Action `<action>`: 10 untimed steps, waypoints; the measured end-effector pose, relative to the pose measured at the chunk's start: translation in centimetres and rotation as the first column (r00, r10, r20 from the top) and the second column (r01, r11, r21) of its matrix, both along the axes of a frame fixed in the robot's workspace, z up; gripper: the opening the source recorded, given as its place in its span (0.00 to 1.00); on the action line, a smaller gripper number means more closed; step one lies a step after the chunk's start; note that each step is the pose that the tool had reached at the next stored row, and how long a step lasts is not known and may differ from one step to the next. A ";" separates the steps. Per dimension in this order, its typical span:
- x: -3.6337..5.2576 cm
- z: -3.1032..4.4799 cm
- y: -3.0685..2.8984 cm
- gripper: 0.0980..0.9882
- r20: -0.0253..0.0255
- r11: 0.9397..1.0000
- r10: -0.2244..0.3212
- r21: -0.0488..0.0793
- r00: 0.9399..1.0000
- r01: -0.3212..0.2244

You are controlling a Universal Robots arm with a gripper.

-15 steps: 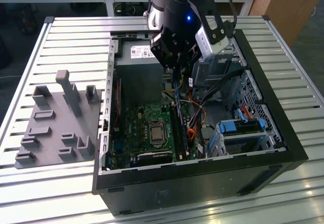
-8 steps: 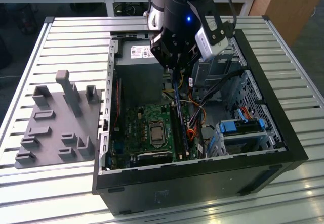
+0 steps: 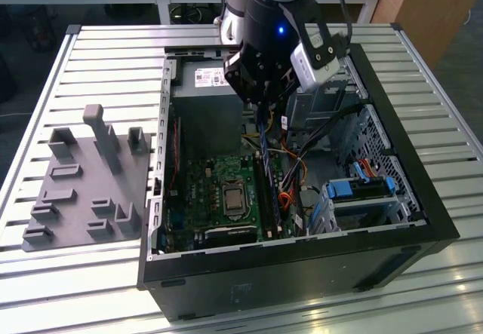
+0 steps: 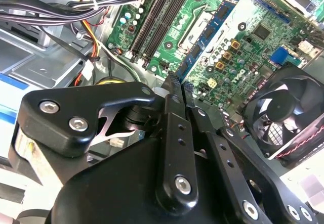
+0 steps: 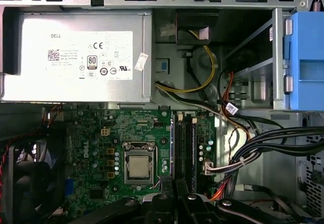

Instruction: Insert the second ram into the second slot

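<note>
I am watching the gripper (image 3: 260, 102) hanging inside the open computer case (image 3: 302, 281), its fingers (image 4: 174, 143) pressed together on the second ram (image 3: 263, 142). The stick is hanging edge-down beneath them, over the motherboard (image 3: 200, 191).

In the exterior view the stick's long axis is running near to far, lining up with the dark memory slots (image 3: 270, 194). These are lying below the gripper and a little nearer, just to the exterior view's right of the processor socket (image 3: 232, 198). I am judging the stick to be clear of the slots, not seated.

The second wrist view is giving me what the exterior view is not: the flat face of the second ram (image 4: 210, 32), blue with dark chips, reaching out from the fingertips.

The first wrist view is looking down past the gripper (image 5: 174, 206) onto the memory slots (image 5: 185, 143), showing them running straight away from the fingers. I cannot tell there whether either slot is already filled.
</note>
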State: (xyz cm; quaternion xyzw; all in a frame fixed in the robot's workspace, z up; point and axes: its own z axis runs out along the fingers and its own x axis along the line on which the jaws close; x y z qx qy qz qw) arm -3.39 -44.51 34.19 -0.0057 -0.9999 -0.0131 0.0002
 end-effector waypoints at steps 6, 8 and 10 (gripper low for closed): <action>0.00 -0.14 0.00 0.04 0.000 1.000 0.000 0.000 1.000 0.000; 0.00 -0.20 0.00 0.04 0.000 1.000 0.000 0.000 1.000 0.000; 0.00 -0.25 0.00 0.04 0.000 1.000 0.000 0.000 1.000 0.000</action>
